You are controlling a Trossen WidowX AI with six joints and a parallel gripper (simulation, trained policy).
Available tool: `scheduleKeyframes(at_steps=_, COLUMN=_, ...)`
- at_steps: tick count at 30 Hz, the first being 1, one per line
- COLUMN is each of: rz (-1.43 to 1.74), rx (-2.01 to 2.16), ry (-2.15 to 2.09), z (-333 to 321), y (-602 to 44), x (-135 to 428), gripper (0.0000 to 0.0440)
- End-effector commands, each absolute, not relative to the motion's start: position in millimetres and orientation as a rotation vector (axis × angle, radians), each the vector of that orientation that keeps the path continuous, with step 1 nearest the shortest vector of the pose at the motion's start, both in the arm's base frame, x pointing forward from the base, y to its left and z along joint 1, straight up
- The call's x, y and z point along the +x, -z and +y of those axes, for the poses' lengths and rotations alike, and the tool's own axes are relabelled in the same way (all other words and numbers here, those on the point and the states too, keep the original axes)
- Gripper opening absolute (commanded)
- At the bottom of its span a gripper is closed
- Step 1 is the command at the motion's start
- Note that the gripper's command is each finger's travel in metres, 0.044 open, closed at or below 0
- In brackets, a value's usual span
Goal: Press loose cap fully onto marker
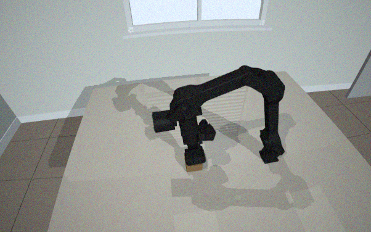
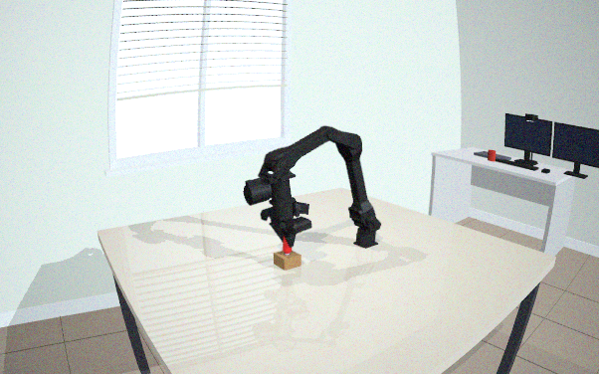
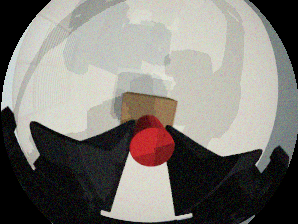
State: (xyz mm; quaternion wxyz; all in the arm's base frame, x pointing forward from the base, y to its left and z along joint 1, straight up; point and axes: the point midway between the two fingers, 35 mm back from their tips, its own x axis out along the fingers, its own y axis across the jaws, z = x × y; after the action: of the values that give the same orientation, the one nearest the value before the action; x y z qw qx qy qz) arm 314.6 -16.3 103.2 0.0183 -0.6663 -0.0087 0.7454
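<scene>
The wooden holder block sits on the table. The red cap is upright between my fingertips, straight above the block. My gripper is shut on the cap, pointing down. In the exterior view the cap's lower end is close to the block's top, with a thin pale band between them. The marker is otherwise hidden by the cap, and how far down the cap sits on it I cannot tell. In the top view the gripper hides the cap.
The arm's base stands on the table to the right of the block in the top and exterior views. A white desk with two monitors and a red mug stands apart from the table.
</scene>
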Motion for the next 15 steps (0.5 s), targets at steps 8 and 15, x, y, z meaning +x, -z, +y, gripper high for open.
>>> scheduleKeyframes(at_steps=8, rz=-0.051, rx=-1.983, ry=-2.391, z=-15.7, y=-90.8, x=298.6, gripper=0.0107)
scheduleKeyframes(at_steps=15, rz=-0.052, rx=-1.980, ry=-2.393, z=-15.6, y=-90.7, x=298.0, gripper=0.0145)
